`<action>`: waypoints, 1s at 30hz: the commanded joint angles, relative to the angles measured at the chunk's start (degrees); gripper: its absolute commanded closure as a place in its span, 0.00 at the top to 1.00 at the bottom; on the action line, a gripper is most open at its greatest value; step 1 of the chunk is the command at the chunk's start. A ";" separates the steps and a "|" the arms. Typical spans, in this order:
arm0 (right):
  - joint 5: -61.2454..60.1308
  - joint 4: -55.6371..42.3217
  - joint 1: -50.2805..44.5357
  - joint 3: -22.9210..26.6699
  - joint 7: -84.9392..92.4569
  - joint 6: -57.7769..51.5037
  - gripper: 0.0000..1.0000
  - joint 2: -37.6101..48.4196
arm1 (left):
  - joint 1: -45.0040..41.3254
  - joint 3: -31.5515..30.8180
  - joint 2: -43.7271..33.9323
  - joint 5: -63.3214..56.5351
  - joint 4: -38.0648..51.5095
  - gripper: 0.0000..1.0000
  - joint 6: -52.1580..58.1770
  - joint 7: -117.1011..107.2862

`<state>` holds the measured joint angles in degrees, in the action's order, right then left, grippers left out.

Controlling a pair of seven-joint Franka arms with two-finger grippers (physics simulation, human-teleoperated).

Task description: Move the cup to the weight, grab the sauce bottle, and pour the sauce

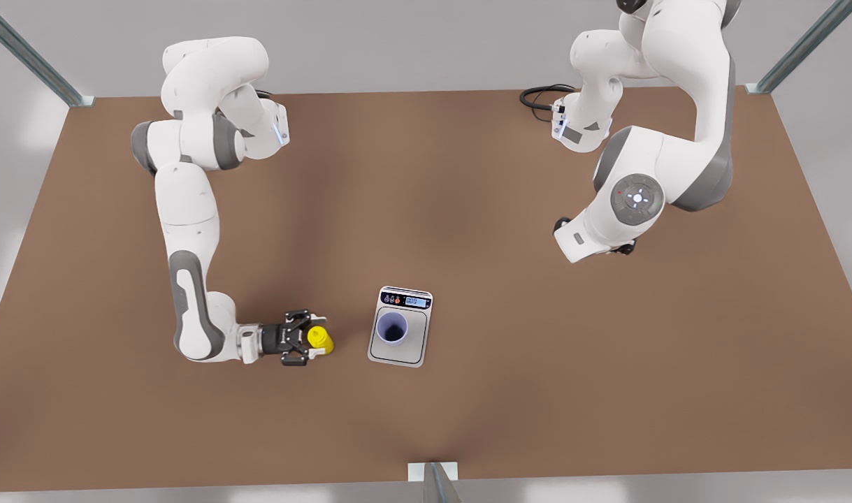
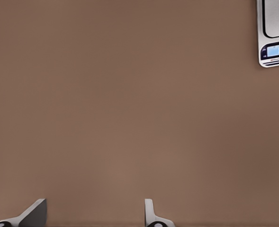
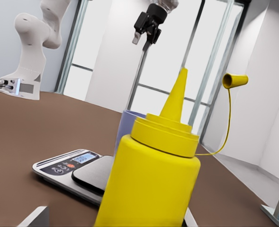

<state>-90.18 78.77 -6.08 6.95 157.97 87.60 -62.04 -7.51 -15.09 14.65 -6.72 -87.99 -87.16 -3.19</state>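
Observation:
The lavender cup [image 1: 392, 328] stands upright on the weight [image 1: 416, 337], a silver scale with its display at the far end. To the front view's left of it stands the yellow sauce bottle [image 1: 320, 339]. My right gripper [image 1: 305, 339] lies low on the table, open, with a finger on each side of the bottle. In the right wrist view the sauce bottle [image 3: 151, 175] is close up, its tethered cap [image 3: 235, 80] hanging off the nozzle, with the cup [image 3: 126, 124] and weight [image 3: 63, 166] behind it. My left gripper [image 1: 593, 241] waits open above the table on the front view's right.
The brown table [image 1: 537, 391] has metal frame posts [image 1: 76, 94] at its back corners and one [image 1: 432, 478] at the front edge. A black cable [image 1: 537, 98] lies at the back. The left gripper's fingertips [image 2: 35, 210] hang over bare tabletop, a corner of the weight [image 2: 276, 49] beyond.

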 commanded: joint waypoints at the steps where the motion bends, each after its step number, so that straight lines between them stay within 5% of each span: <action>1: 0.09 -0.02 0.19 -0.01 2.52 -0.50 1.00 0.07 | 0.13 -0.11 -0.06 -0.05 0.01 1.00 -0.02 -3.14; 30: -1.31 -0.72 2.03 -0.19 2.17 -0.76 1.00 0.07 | -0.05 -1.34 0.38 -1.37 0.09 1.00 0.68 -7.00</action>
<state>-91.27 78.10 -4.14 6.78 159.93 86.69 -62.04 -7.56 -16.41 15.11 -7.55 -87.90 -86.43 -8.61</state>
